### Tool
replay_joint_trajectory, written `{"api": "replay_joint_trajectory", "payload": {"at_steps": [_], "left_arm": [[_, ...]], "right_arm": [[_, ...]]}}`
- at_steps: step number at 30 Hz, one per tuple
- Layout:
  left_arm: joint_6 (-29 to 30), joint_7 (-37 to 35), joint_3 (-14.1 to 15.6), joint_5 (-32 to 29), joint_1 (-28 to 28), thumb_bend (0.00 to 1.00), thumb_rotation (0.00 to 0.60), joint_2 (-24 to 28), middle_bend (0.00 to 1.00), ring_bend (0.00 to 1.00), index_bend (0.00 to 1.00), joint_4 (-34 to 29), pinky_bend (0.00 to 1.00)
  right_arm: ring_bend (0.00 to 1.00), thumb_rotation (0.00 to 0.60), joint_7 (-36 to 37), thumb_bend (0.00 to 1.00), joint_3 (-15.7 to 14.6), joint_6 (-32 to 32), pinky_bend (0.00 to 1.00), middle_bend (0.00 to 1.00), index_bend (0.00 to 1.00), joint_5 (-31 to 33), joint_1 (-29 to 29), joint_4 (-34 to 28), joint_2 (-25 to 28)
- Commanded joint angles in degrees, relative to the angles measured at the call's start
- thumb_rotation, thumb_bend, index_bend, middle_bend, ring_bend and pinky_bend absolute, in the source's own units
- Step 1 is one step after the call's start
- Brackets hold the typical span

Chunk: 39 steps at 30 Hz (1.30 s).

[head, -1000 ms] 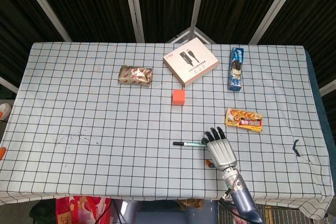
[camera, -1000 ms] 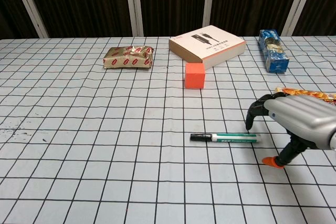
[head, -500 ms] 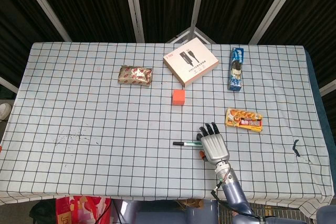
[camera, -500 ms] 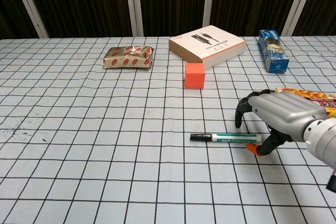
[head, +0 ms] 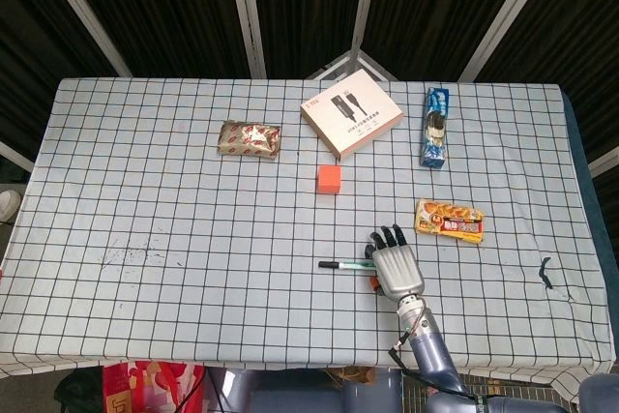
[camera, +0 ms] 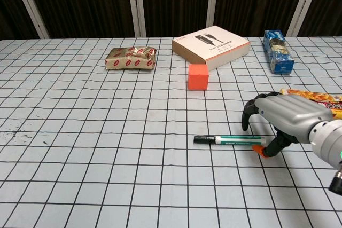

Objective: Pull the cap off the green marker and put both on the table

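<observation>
**Green marker flat on cloth, right hand arched over its end**

Head view: green marker (head: 346,264) w/ black cap (head: 328,264) on, lying on checked tablecloth (head: 174,200). Right hand (head: 395,266) sits at its right end, fingers spread forward.

Chest view: fingers curl down over marker's end, orange-tipped thumb (camera: 260,151) at barrel; whether it grips — can't tell. Orange cube (camera: 197,76) beyond.

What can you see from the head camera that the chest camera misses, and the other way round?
Only the head view shows the whole table with its edges, bags beneath its near edge, and the arm behind the right hand. Only the chest view shows the fingers arched above the green marker. Both show the marker, orange cube, white box, gold packet and blue packet.
</observation>
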Motion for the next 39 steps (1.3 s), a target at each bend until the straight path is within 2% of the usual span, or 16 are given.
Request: {"api": "replay_joint_trajectory", "payload": {"at_steps": [1, 19, 39], "left_arm": [[0.2, 0.4, -0.1, 0.0, 0.0, 0.37, 0.6, 0.1, 0.0, 0.0, 0.04, -0.3, 0.0], [0.0, 2.7, -0.2, -0.3, -0.3, 0.37, 0.6, 0.2, 0.0, 0.0, 0.04, -1.8, 0.0], [-0.1, 2.7, 0.0, -0.9, -0.2, 0.37, 0.6, -0.1, 0.0, 0.0, 0.04, -0.8, 0.0]], "right_arm": [[0.1, 0.6, 0.6, 0.35, -0.2, 0.0, 0.06, 0.2, 0.48, 0.0, 0.2, 0.8, -0.2], [0.1, 0.6, 3.6, 0.35, -0.9, -0.6, 0.06, 0.2, 0.5, 0.1, 1.0, 4.2, -1.7], [0.1, 0.6, 3.5, 0.35, -0.9, -0.4, 0.06, 0.2, 0.55, 0.9, 1.7, 5.2, -2.5]]}}
